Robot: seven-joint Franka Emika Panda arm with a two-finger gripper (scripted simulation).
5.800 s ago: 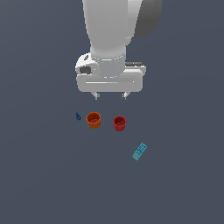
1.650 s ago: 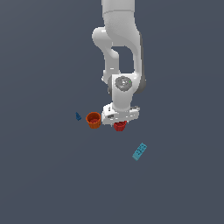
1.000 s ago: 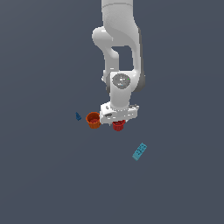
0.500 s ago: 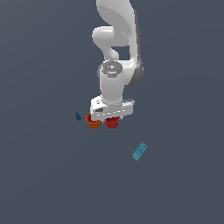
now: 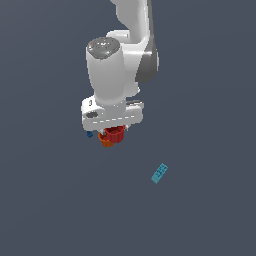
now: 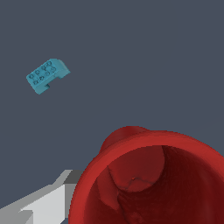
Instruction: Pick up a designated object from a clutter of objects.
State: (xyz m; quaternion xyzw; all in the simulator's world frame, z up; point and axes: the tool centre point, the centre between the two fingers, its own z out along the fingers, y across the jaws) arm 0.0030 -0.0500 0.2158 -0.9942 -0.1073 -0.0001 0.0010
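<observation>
One red cup [image 5: 115, 134], one orange cup [image 5: 106, 142], one dark blue piece [image 5: 90, 134], one light-blue block [image 5: 159, 173]. The tool [image 5: 114, 131] pinches the red cup, now raised above the tabletop [image 5: 210, 210] and nearer the orange cup than half a second ago.

You are looking at frames in which no text, label, brand, number or sign is showing legibly. The light-blue block [image 6: 47, 75] is carrying only raised studs on its top face, no characters. The red cup [image 6: 151, 179] is showing plain ribbed walls. The arm's white housing [image 5: 111, 75] is bearing no readable marking.
</observation>
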